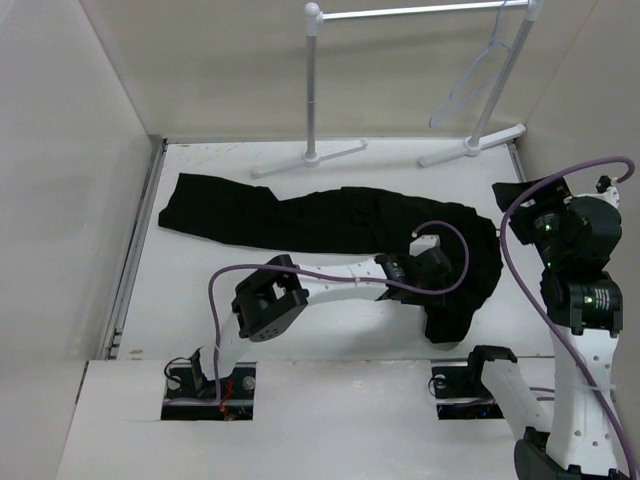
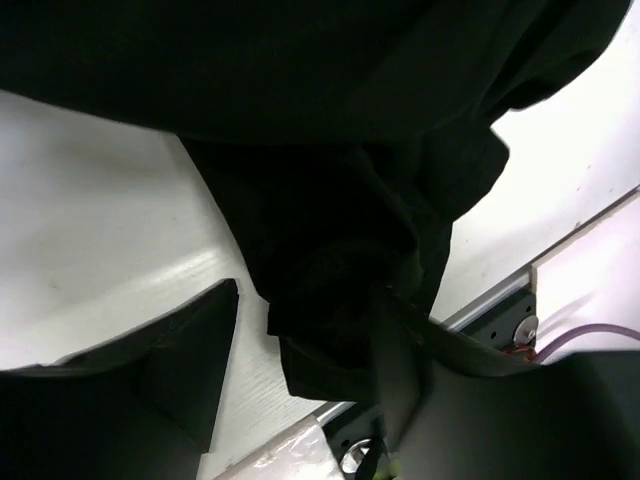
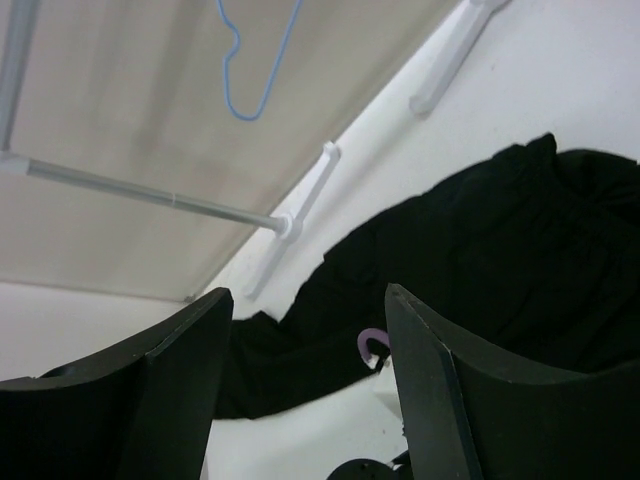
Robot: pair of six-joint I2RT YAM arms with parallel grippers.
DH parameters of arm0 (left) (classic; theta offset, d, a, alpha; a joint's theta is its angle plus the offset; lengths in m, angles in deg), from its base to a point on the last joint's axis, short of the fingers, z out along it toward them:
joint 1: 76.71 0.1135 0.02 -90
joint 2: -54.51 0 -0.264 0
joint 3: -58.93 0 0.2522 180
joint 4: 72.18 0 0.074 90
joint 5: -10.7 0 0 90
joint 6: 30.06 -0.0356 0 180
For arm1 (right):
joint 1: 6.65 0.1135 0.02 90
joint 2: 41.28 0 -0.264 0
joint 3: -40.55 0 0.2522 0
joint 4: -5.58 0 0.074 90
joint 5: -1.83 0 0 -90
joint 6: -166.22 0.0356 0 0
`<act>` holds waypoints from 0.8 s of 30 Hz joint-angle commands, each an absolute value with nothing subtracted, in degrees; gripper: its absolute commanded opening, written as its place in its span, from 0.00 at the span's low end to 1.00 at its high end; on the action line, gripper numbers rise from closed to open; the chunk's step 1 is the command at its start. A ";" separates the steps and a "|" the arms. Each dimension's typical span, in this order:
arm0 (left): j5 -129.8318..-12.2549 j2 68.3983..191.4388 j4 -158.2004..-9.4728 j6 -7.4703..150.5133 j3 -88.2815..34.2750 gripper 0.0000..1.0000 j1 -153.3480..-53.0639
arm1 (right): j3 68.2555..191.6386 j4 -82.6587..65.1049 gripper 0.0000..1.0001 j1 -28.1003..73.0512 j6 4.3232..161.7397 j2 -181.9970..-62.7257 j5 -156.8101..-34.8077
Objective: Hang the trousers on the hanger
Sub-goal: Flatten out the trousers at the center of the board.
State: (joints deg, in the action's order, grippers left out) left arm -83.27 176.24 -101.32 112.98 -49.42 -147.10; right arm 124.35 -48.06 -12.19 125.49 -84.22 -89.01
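Note:
The black trousers (image 1: 330, 218) lie spread across the table from back left to front right, with a bunched end hanging toward the near edge (image 1: 455, 318). They also show in the left wrist view (image 2: 340, 200) and the right wrist view (image 3: 500, 270). The pale hanger (image 1: 478, 75) hangs on the rack bar at the back right and also shows in the right wrist view (image 3: 255, 60). My left gripper (image 1: 450, 285) is low over the bunched end, jaws open, with a fold of cloth between them (image 2: 310, 295). My right gripper (image 1: 512, 212) is raised at the right, open and empty (image 3: 308, 295).
A white rack (image 1: 420, 12) with T-shaped feet (image 1: 310, 160) stands along the back wall. Side walls close in the table on the left and right. The table's near edge and the arm bases (image 1: 210, 385) lie just below the bunched cloth.

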 commanded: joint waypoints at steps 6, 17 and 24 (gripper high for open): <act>-86.32 167.58 -100.80 113.64 -45.48 0.03 -147.07 | 116.47 -43.52 0.69 -12.06 122.71 -85.39 -87.91; -95.30 118.79 -107.02 124.09 -11.28 0.03 -133.01 | 98.01 -36.92 0.87 -19.26 119.28 -94.80 -79.83; -91.97 104.27 -116.52 127.00 -2.39 0.03 -118.25 | 91.50 -31.40 0.85 -15.25 122.35 -99.90 -86.65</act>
State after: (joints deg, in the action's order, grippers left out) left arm -93.65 105.23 -109.82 124.43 -5.20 -121.83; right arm 92.57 -37.87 -18.29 121.21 -98.62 -82.65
